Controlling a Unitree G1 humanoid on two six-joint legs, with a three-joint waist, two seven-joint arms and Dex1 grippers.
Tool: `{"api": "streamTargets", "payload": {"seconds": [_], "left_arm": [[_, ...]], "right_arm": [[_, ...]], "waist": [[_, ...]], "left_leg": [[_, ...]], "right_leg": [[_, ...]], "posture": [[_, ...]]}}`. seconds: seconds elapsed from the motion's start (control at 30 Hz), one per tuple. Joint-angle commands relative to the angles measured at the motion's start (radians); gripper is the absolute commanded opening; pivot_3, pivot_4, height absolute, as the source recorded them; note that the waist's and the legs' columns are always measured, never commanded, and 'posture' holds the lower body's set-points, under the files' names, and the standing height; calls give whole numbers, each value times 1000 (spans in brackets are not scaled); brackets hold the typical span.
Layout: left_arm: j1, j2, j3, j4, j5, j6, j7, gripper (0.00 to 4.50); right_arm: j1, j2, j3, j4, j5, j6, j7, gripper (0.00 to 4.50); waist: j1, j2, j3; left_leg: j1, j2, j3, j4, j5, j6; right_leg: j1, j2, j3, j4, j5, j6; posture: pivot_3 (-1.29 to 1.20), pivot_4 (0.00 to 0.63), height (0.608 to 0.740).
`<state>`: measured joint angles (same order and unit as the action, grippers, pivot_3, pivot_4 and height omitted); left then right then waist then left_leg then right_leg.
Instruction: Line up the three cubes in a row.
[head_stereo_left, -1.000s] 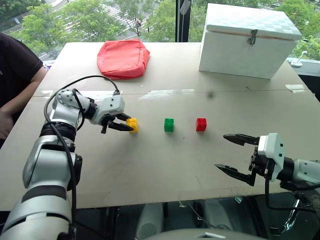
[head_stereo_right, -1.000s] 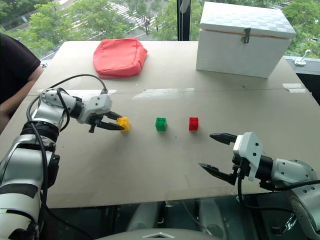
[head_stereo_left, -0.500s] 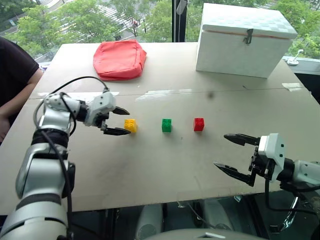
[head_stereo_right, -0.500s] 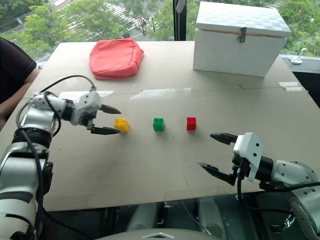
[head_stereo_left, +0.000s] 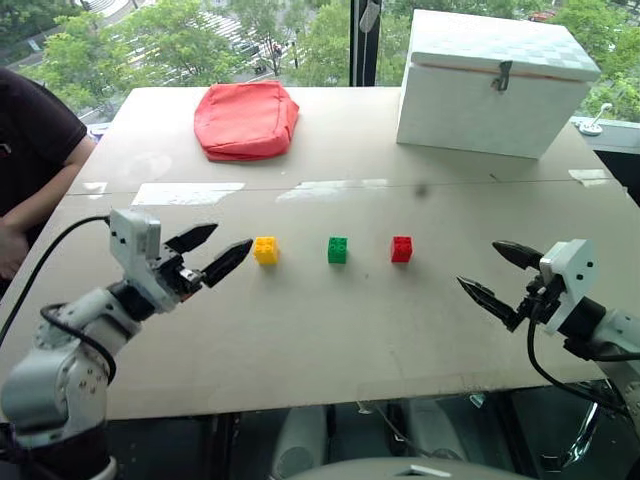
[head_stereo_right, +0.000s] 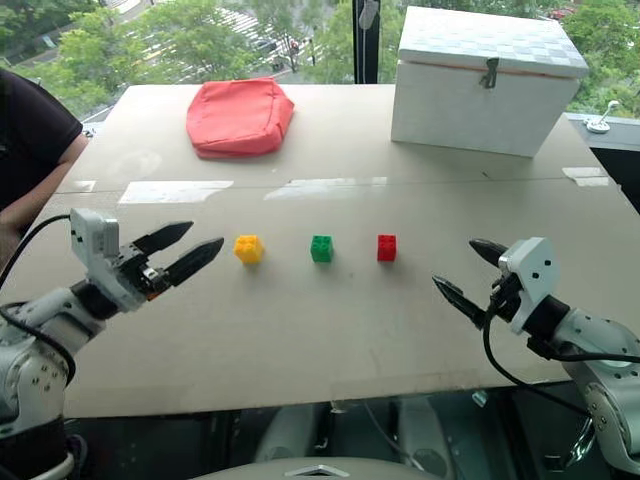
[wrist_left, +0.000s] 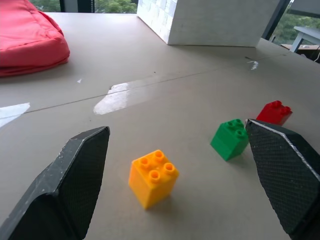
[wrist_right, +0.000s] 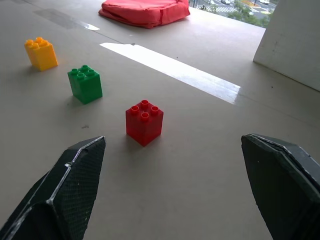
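Observation:
Three studded cubes stand apart in a line across the middle of the table: a yellow cube (head_stereo_left: 265, 250), a green cube (head_stereo_left: 338, 250) and a red cube (head_stereo_left: 402, 249). My left gripper (head_stereo_left: 212, 252) is open, left of the yellow cube and clear of it, with nothing between its fingers. My right gripper (head_stereo_left: 500, 273) is also open and empty, off to the right of the red cube. The left wrist view shows the yellow cube (wrist_left: 153, 178) between the spread fingers; the right wrist view shows the red cube (wrist_right: 144, 121) ahead.
A large white box (head_stereo_left: 497, 80) stands at the back right and a red fabric pouch (head_stereo_left: 246, 119) lies at the back left. A person's arm (head_stereo_left: 35, 170) rests at the table's left edge. The tabletop (head_stereo_left: 330, 340) in front of the cubes is bare.
My left gripper let go of the yellow cube, opened and drew back toward me and to the left. My right gripper shifted a little to the right. The cubes stayed put.

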<state>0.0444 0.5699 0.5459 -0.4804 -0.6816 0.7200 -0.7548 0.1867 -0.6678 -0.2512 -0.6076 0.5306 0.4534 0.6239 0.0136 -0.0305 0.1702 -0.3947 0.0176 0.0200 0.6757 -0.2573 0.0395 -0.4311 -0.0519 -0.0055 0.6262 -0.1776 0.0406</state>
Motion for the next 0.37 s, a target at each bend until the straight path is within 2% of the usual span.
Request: {"api": "streamTargets", "payload": {"seconds": [0.03, 0.23, 0.37], "left_arm": [[189, -25, 18, -180, -34, -7, 20, 4436], [391, 2, 33, -169, 7, -117, -61, 4436], [423, 12, 19, -134, 23, -167, -74, 4436]], "right_arm": [[84, -55, -100, -6, -2, -13, 69, 4500], [185, -100, -201, 26, 6, -24, 153, 4500], [201, -97, -219, 62, -7, -41, 180, 4500]], "waist": [[-1, 1, -1], [0, 1, -2], [0, 2, -2]], "left_leg": [[1, 0, 1, 0, 0, 0], [3, 0, 1, 0, 0, 0], [3, 1, 1, 0, 0, 0]], "right_leg": [[0, 0, 1, 0, 0, 0], [1, 1, 1, -1, -1, 0], [1, 1, 1, -1, -1, 0]], "posture": [[0, 150, 740], [0, 150, 740], [0, 150, 740]]}}
